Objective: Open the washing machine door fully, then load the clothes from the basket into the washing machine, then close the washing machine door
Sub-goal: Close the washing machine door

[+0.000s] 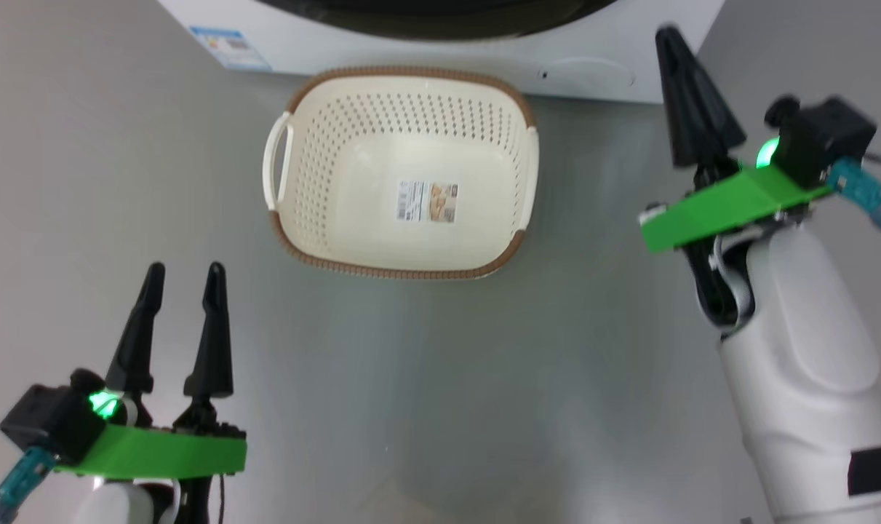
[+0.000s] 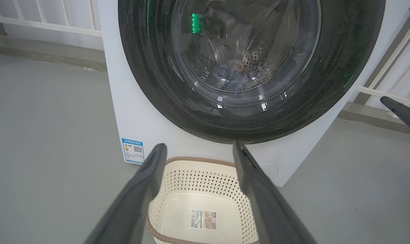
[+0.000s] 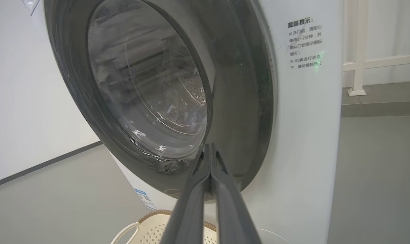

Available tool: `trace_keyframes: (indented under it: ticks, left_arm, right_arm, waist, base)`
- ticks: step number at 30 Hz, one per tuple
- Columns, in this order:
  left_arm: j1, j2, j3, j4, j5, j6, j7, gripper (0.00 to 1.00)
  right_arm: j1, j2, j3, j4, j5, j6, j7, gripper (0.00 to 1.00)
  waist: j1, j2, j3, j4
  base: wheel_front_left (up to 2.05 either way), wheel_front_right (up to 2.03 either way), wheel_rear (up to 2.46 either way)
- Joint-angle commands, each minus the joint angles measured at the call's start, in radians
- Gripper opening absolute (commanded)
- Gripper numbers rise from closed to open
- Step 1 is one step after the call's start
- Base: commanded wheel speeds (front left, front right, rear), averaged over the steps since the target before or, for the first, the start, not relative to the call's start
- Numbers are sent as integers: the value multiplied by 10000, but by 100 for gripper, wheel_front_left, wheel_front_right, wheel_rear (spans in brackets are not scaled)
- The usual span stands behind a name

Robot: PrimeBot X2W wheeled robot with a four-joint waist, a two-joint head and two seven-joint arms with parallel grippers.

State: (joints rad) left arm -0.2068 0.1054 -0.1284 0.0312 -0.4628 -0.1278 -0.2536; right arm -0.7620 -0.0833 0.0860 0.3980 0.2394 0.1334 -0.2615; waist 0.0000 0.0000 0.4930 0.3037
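Left jaws stand wide apart, holding nothing; the basket (image 1: 367, 218) sits on the floor (image 1: 484, 400) just beyond their tips. Right jaws are pressed together, tips near the lower rim of the shut door (image 3: 238, 101). The clothes (image 2: 232, 75) lie behind its glass, inside the washing machine (image 2: 147, 128).

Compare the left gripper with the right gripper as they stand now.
The left gripper has its fingers spread apart; the right gripper has them pressed together. In the head view the left gripper sits short of the basket, while the right gripper reaches beyond it, by the washing machine. Both hold nothing and have dark fingers.
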Motion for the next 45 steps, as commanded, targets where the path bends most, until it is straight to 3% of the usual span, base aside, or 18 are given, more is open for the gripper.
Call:
trace_keyframes:
  ticks: [1,24,45]
  left_arm:
    - [339,366,483,-238,200,-29,-82,100]
    - [2284,108,1566,-420,1185,-29,-82,100]
    - [3537,-259,2138,-312,1973,-29,-82,100]
  right_arm:
    - [694,331,134,-411,38,-27,-3,100]
    - [5144,331,-449,-2477,616,-27,-3,100]
    - [7186,331,-626,-2923,140,-27,-3,100]
  waist:
    - [0,0,-925,-519]
    - [0,0,-3533,-2314]
    - [0,0,-4878,-2982]
  base:
    - [0,0,0]
    - [0,0,0]
    - [0,0,0]
